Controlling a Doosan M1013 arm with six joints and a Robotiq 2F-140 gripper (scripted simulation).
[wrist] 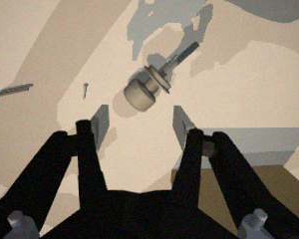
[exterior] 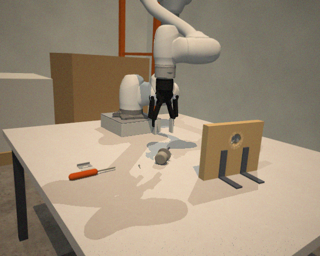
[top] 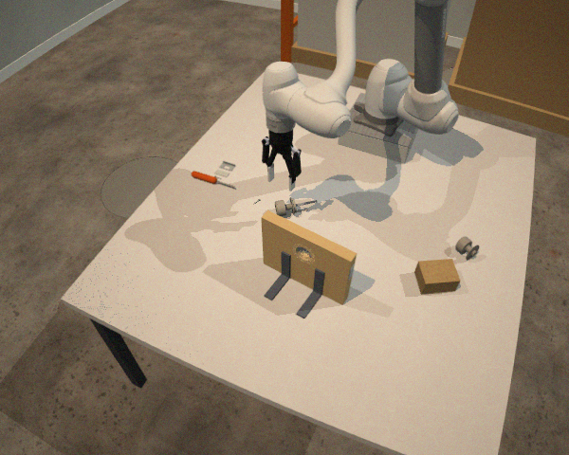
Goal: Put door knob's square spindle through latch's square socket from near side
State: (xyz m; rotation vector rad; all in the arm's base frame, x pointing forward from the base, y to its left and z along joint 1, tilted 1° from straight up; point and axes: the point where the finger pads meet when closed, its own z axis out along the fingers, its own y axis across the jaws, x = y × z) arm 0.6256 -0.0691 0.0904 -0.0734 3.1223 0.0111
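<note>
The door knob (top: 281, 208) (exterior: 162, 157) (wrist: 140, 95) lies on its side on the table, with its round plate and its spindle (wrist: 187, 53) pointing away from the orange screwdriver's side, toward the upper right in the wrist view. My gripper (top: 281, 182) (exterior: 163, 132) (wrist: 141, 116) is open, part way, and empty. It points down and hangs above the table near the knob, not touching it. The upright wooden board (top: 275, 242) (exterior: 214, 149) stands beside the knob, with the latch (top: 301, 249) (exterior: 235, 138) in its round hole. The socket is too small to make out.
Two dark brackets (top: 319, 282) (exterior: 244, 161) support the board. A second knob (top: 464, 245) lies near a wooden block (top: 437, 276) at the right in the top view. An orange screwdriver (top: 204, 177) (exterior: 82, 174), a metal plate (top: 228, 166) and a small screw (wrist: 85, 91) lie on the other side.
</note>
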